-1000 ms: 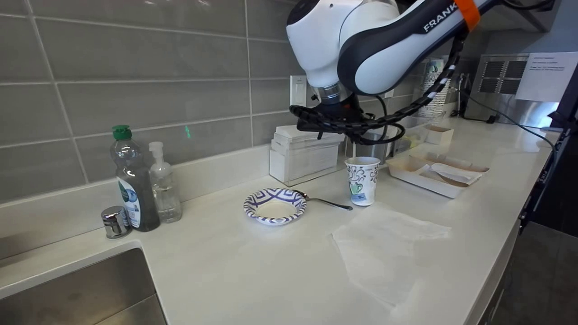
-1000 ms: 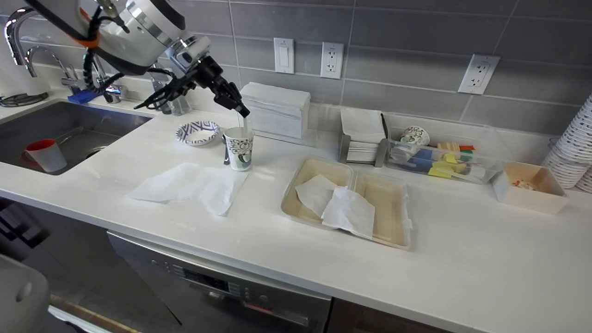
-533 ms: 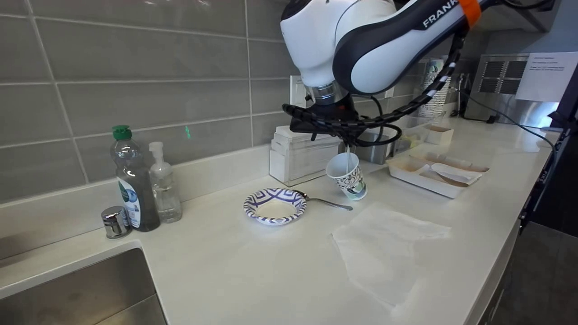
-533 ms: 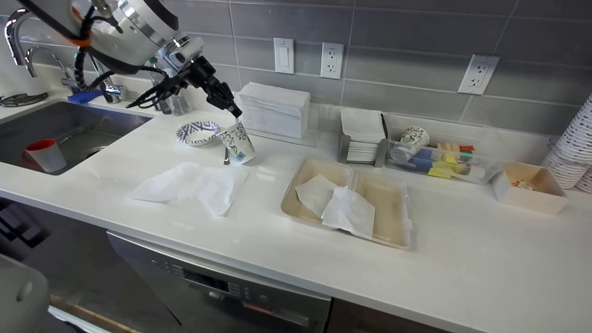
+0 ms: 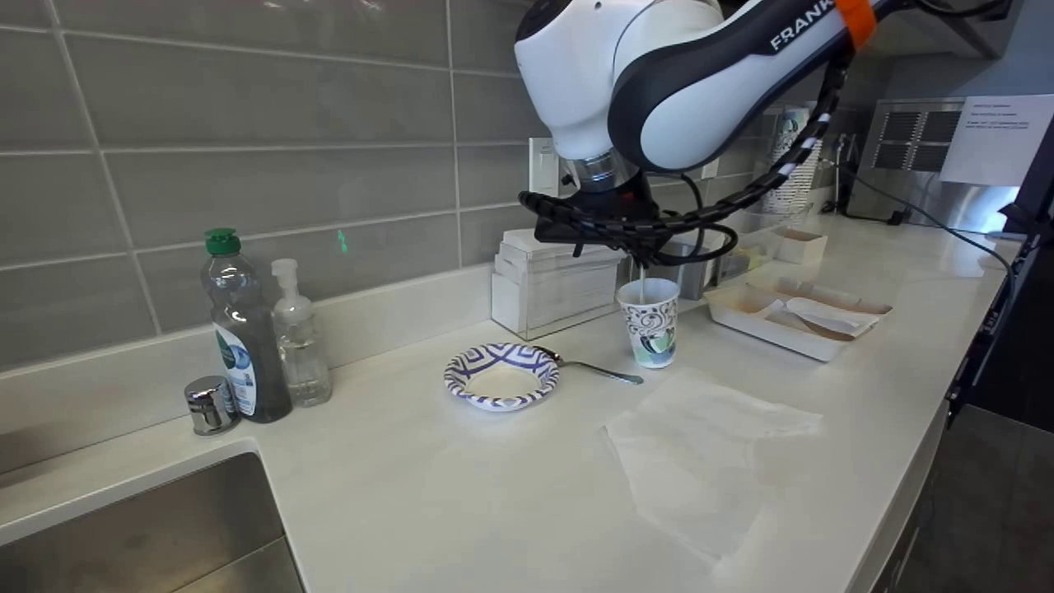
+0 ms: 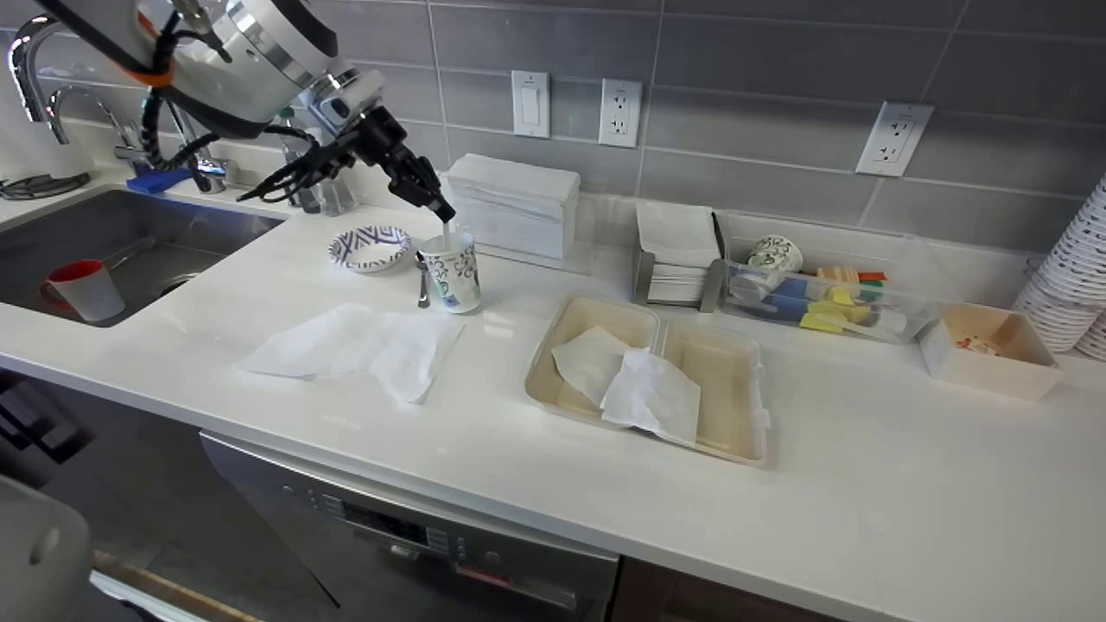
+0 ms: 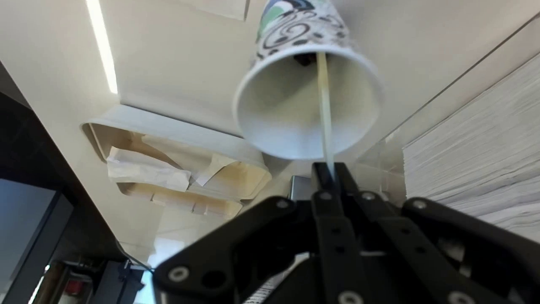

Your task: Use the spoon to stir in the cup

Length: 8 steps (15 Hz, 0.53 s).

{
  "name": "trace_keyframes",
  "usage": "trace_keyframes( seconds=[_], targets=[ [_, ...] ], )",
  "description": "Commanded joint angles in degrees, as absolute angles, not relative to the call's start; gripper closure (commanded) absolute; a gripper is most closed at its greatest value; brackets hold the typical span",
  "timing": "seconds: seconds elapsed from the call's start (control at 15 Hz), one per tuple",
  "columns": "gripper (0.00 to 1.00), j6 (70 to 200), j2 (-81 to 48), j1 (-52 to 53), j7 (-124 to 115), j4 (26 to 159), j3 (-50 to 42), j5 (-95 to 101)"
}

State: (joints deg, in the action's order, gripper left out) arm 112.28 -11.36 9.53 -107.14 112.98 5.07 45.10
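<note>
Claw (image 7: 332, 169) clamped tight, and look what it has: a pale, slim spoon (image 7: 326, 110) pinched between its fingertips, pointing down past the rim and into the cup (image 5: 650, 328), lower end hidden in there. Stirring is the step in hand, I'd say, with this spoon doing the stirrer's job; how much of it is done, nobody could tell from here. The cup leans a touch, and whether its whole base sits on the surface (image 5: 453, 511) I can't make out. So what does the next move call for? Small, gentle circles, I reckon, the spoon kept off the cup's wall, because a light cup like that could well tip if the spoon levers against it. And the other spoon (image 5: 613, 375), the metal one? Lying loose on the surface, handle end just beside the cup, head by the patterned bowl (image 5: 501, 381), nothing gripping it. Further out, a thin white sheet (image 5: 704, 461) spreads out in front, and the takeaway box (image 6: 730, 380) sits along from the cup, apart from it, out of the action.
</note>
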Motion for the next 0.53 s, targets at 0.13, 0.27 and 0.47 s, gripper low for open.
trace_keyframes(
  seconds=[0.13, 0.27, 0.47],
  targets=[
    [0.99, 110.3, -9.8, 9.6, -105.1, 114.3, 5.0, 43.9],
    [0.99, 109.9, -9.7, 9.5, -104.7, 114.4, 5.0, 43.7],
    [0.99, 108.2, -9.6, 9.5, -104.7, 114.4, 5.0, 43.9]
  ],
)
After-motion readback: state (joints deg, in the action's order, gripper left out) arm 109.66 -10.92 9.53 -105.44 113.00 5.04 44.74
